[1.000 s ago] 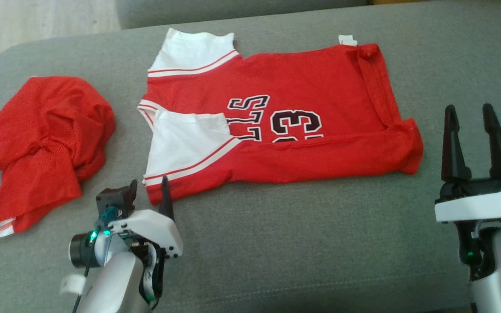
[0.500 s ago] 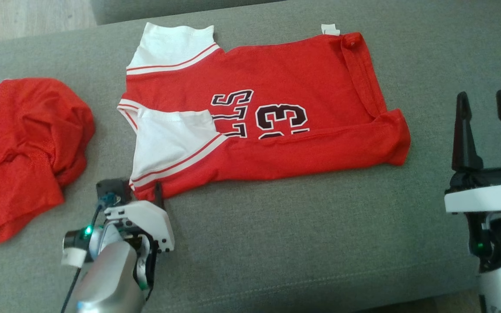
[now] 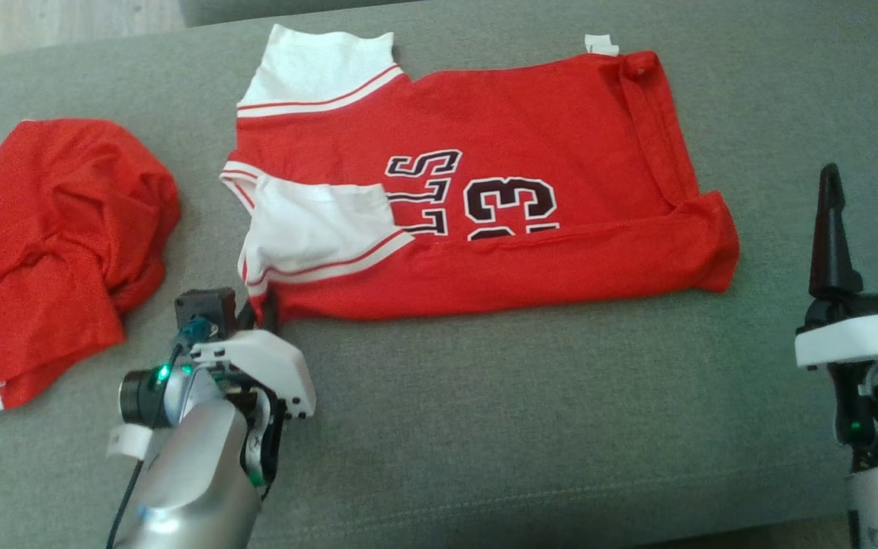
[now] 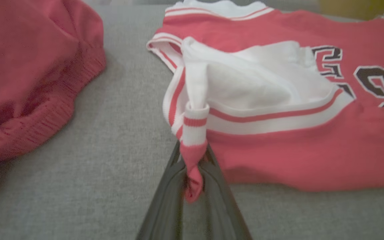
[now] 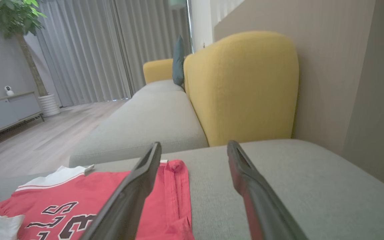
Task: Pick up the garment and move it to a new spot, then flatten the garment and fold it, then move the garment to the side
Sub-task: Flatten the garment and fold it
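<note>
The red shirt point(image 3: 485, 191) is laid flat in the middle of the sofa seat point(image 3: 523, 427), with its near edge and one white sleeve already folded over. Further folding and the move aside are judged left. Its near corner is pinched by the left gripper point(image 4: 193, 160). The right gripper point(image 3: 866, 191) is held spread near the seat's right end.

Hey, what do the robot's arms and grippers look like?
The left gripper and right gripper each have two long tapered black fingers on white housings with green lights, atop silver-grey forearms. A thin black cable and white tag hang by the left forearm.
</note>
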